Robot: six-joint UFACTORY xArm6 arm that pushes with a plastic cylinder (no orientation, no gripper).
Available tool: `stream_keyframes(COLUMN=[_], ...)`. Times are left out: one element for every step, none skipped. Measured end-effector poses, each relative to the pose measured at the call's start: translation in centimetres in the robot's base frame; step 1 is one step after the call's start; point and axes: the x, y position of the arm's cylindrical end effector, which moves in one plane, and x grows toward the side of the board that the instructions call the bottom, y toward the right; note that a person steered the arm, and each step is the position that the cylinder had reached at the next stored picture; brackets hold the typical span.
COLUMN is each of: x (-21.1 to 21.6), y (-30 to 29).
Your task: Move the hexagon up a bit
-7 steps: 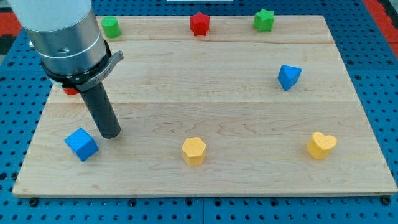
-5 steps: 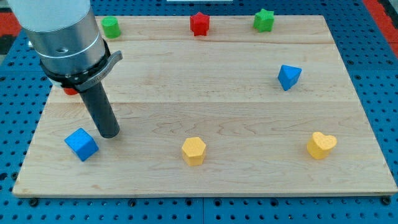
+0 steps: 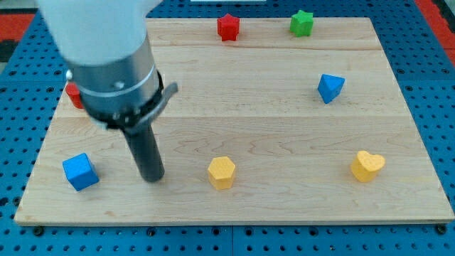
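Note:
The yellow hexagon (image 3: 222,172) lies on the wooden board (image 3: 284,128) near the view's bottom, a little left of centre. My tip (image 3: 152,178) rests on the board to the hexagon's left, about a block's width away and not touching it. A blue cube (image 3: 79,171) lies further left of my tip, near the board's left edge.
A yellow heart (image 3: 367,166) lies at the bottom right. A blue block (image 3: 330,87) sits at the right. A red star (image 3: 228,27) and a green star (image 3: 301,23) lie along the top edge. A red block (image 3: 72,94) shows partly behind the arm at the left.
My tip has moved right and down, toward the yellow hexagon. The blue cube has shifted a little left and down. The arm now hides the green block at the top left.

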Motion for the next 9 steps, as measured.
stream_keyframes(x=[2.8,-0.1,-1.7,2.7,1.5,-1.4,1.6,-10.1,-21.6], y=[10.9,16.2,14.8,12.6,8.9,10.1,16.0,19.0,18.0])
